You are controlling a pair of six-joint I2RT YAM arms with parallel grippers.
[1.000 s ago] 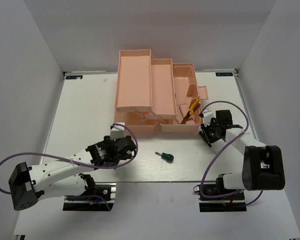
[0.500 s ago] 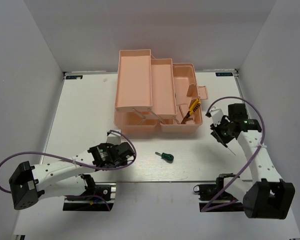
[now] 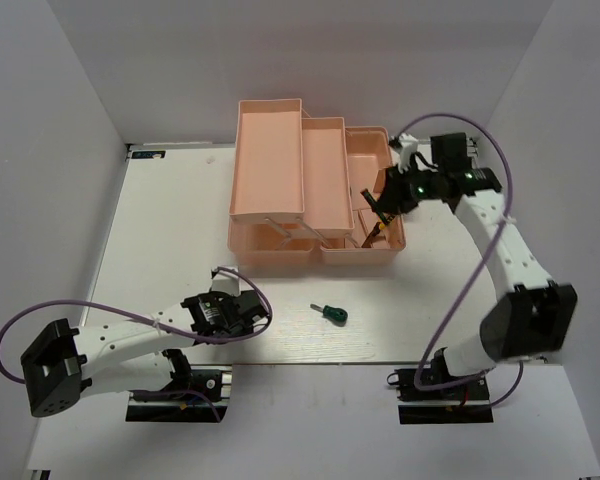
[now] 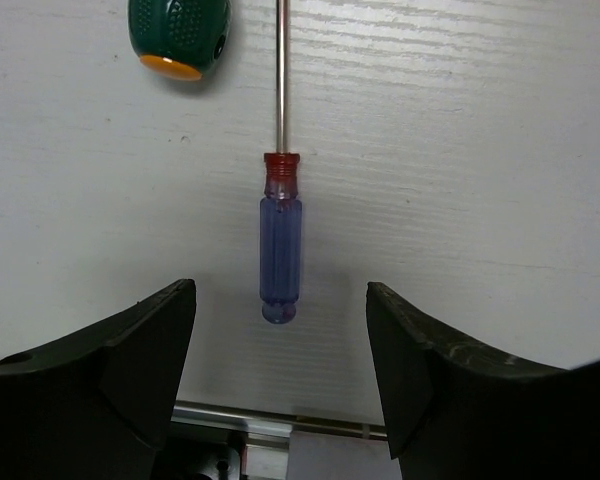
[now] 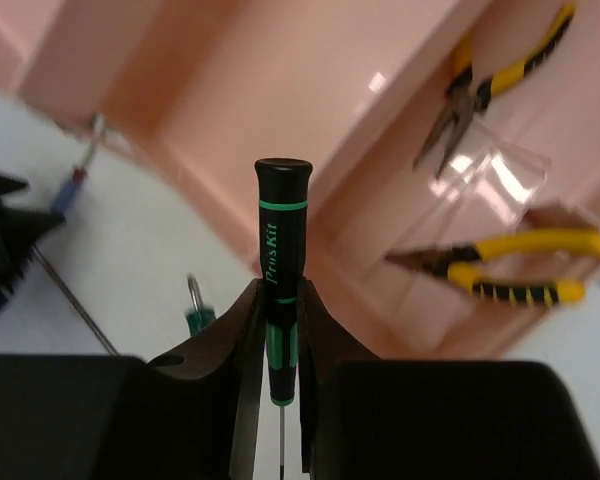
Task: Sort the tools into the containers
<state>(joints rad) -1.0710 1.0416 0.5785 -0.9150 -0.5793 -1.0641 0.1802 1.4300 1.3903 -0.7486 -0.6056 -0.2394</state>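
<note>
Gripping a thin dark green-handled screwdriver [image 5: 281, 240], the right gripper [image 5: 280, 310] hangs over the right side of the pink toolbox [image 3: 270, 160], where two yellow-handled pliers [image 5: 500, 75] lie. Near left, the left gripper [image 4: 278, 300] stands spread wide above a purple-handled screwdriver [image 4: 280, 250] lying on the table [image 4: 460, 150].

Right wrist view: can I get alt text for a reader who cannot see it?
The right hand clamps a black-and-green ProsKit screwdriver by its handle, in front of a salmon-pink toolbox. Inside it lie needle-nose pliers and a second pair of yellow-and-black pliers.
</note>
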